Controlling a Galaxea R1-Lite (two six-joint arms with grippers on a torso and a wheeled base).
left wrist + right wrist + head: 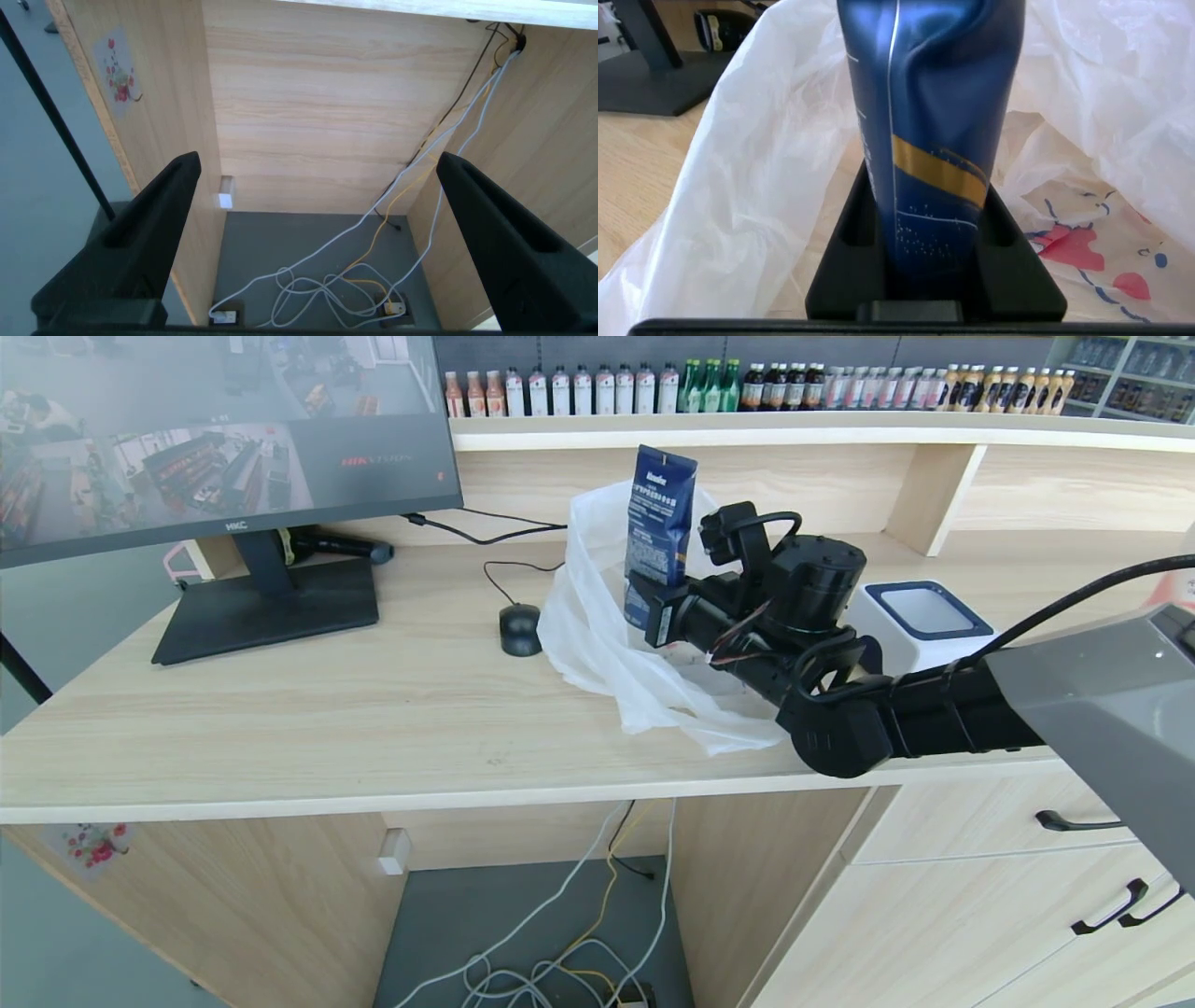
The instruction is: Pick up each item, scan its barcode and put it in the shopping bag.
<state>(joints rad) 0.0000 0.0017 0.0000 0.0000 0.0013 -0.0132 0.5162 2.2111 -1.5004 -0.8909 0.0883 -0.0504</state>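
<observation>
The right claw (647, 605) pinches the low end of a blue pouch (661, 527), one finger on each side. The pouch stands straight up from the claw. The open white bag (588, 616) sits under and around the claw. The pouch has a gold stripe and white writing, too small to read. The left claw (318, 168) is spread wide, with cables (327, 280) far past it.

Bright, even indoor light falls on the counter (327, 709) in the head view, shadows soft; the recess (523, 896) at 6 o'clock is dimmer. In the right wrist view, the shopping bag (757, 159) glows white and a thin glare streak lines the blue pouch (943, 93).
</observation>
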